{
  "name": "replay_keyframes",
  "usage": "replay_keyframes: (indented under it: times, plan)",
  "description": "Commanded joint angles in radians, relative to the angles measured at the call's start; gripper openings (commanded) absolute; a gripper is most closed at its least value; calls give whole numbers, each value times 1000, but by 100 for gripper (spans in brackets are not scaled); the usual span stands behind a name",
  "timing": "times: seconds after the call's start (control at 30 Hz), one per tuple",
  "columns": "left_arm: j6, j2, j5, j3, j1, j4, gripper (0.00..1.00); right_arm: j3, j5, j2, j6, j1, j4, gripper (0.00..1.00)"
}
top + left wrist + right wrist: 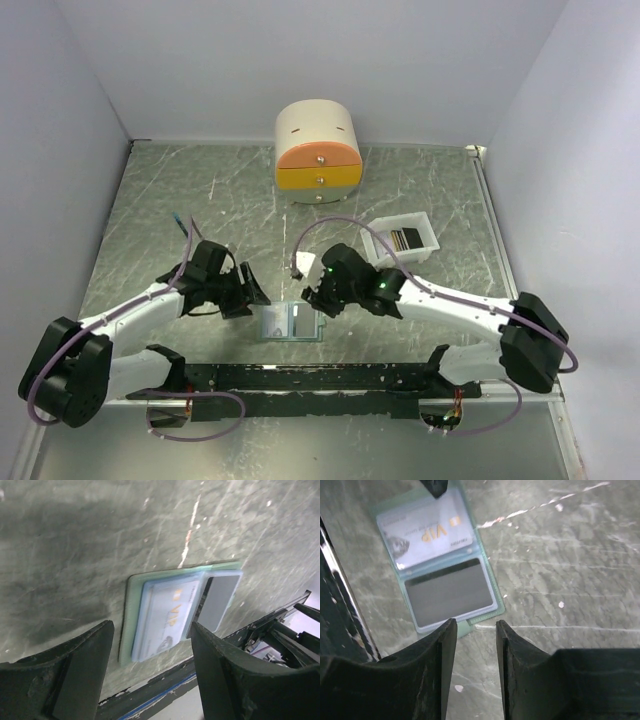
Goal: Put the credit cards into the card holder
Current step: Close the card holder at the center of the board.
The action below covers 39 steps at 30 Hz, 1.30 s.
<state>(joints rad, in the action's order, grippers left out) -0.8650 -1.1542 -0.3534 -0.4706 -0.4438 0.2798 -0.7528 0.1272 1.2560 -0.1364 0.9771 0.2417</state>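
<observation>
Where the two arms meet near the front of the table, a grey-green card holder lies opened flat. One clear pocket holds a pale card printed "VIP" in gold, and the next holds a grey card with a darker stripe. Behind, to the right, a white tray contains dark cards. A cream-and-orange drawer box stands at the back. The left pincer and right pincer flank the holder, both released and empty.

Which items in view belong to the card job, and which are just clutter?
Job:
- card holder, lying open
- VIP card and grey card in its pockets
- more credit cards, in the white tray

Lying about:
- cream-and-orange drawer box at the back
</observation>
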Motion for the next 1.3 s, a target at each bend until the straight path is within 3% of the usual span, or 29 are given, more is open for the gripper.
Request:
replay_keyframes:
  times: [0.0, 0.33, 0.77, 0.83, 0.97, 1.0, 1.27]
  plan:
    - [20, -1, -32, 45, 10, -31, 75, -28, 57, 100, -243, 8, 164, 38]
    - [13, -82, -184, 147, 88, -218, 71, 3, 33, 194, -294, 15, 113, 40]
    - [38, -78, -180, 142, 116, -186, 72, 31, -4, 270, -245, 101, -21, 41]
    - [40, -81, -173, 139, 117, -183, 72, 37, -29, 269, -235, 103, -40, 36]
    - [35, -79, -165, 131, 118, -171, 73, 57, -42, 241, -224, 103, -99, 4]
    - [35, -76, -158, 125, 119, -159, 74, 63, -39, 228, -216, 103, -117, 1]
    - [60, -10, -66, 48, 147, -35, 79, 129, -111, 95, -33, 102, -323, 0]
